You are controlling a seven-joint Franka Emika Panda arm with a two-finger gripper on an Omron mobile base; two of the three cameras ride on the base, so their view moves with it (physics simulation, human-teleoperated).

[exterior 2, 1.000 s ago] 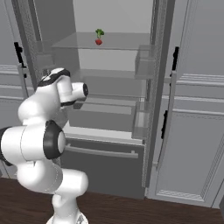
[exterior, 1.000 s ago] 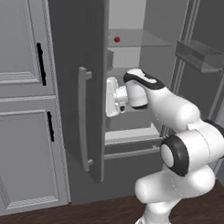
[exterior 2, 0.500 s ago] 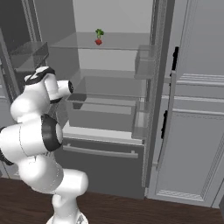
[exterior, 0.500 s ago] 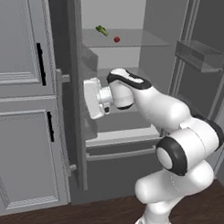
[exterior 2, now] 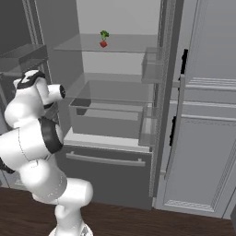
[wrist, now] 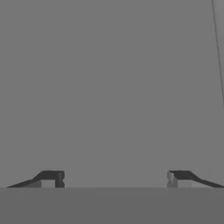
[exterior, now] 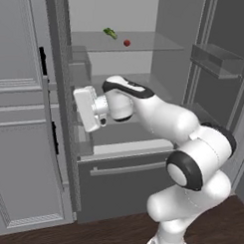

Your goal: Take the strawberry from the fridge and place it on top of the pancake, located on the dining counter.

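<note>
1. The left door of the fridge (exterior: 117, 158) has swung further open since a second ago. In the left base view it used to cover most of the interior; now the upper glass shelf (exterior: 146, 45) is exposed nearly full width.
2. The arm follows the door: the hand has moved left across the left base view and now sits against the door's inner side, just beside the door bins.
3. The gripper (wrist: 113, 178) points at flat grey panel at close range in the hand view. Jaws are wide apart, nothing between them. They have eased in only slightly over the last second.
4. The strawberry (exterior: 126, 43) sits on the upper glass shelf, towards the front, just beside the small green leafy vegetable (exterior: 110, 32). In the right base view it is the red dot (exterior 2: 103, 44) under the green leaf. It is untouched and well above the hand.
5. The right door is open too, its door bins (exterior: 216, 60) visible at the right of the left base view.
6. Judgement: door opening looks about done and access to the shelf is clear. Next, the hand needs to come off the door, rise and reach in to the front of the shelf. The fruit is tiny, and the vegetable sits close enough to get clipped.
7. The pick and the placing on the pancake are both not yet done.
</note>
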